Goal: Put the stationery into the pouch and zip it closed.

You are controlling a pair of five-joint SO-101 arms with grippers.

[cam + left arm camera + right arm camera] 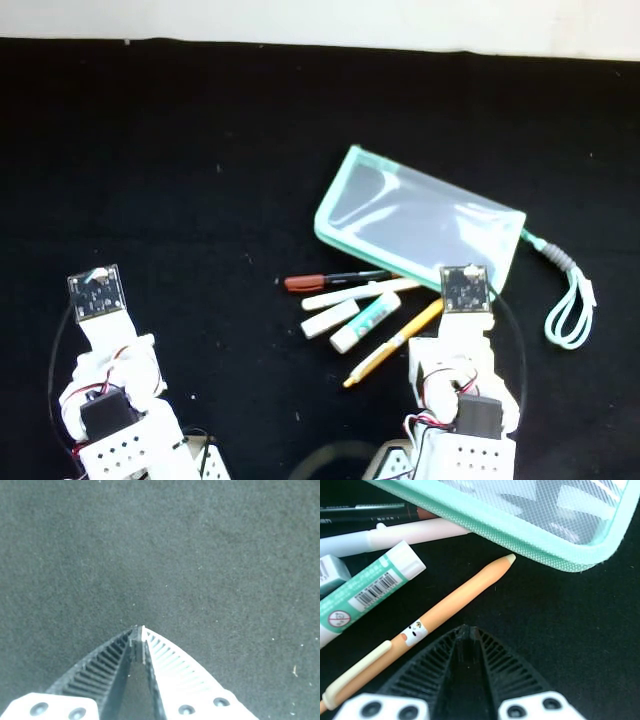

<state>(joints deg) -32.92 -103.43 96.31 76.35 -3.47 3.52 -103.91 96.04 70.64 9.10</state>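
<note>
**Fig.** Right gripper: fingers closed tip to tip, nothing held, hanging low over the black desk just beside the orange pen.

- **Pen axis:** diagonal. Pointed end near the edge of the mint-trimmed mesh pouch, clip end back toward the robot. In the high view the pen lies on the right arm's inner side, i.e. toward the left arm.
- **Other items:** past the pen, approx. side by side, are the glue stick, eraser, white pen and dark pen w/ reddish end. All are on the desk, outside the pouch.
- **Pouch:** lies flat, wrist strap trailing off one corner. Zip open or not: can't tell.
- **Left gripper**: also closed and empty, over bare desk, well apart from every item.

Judgement: the right arm is nearer. It would need to open and turn so the fingers straddle the pen across its axis, approx. mid-barrel.
</note>
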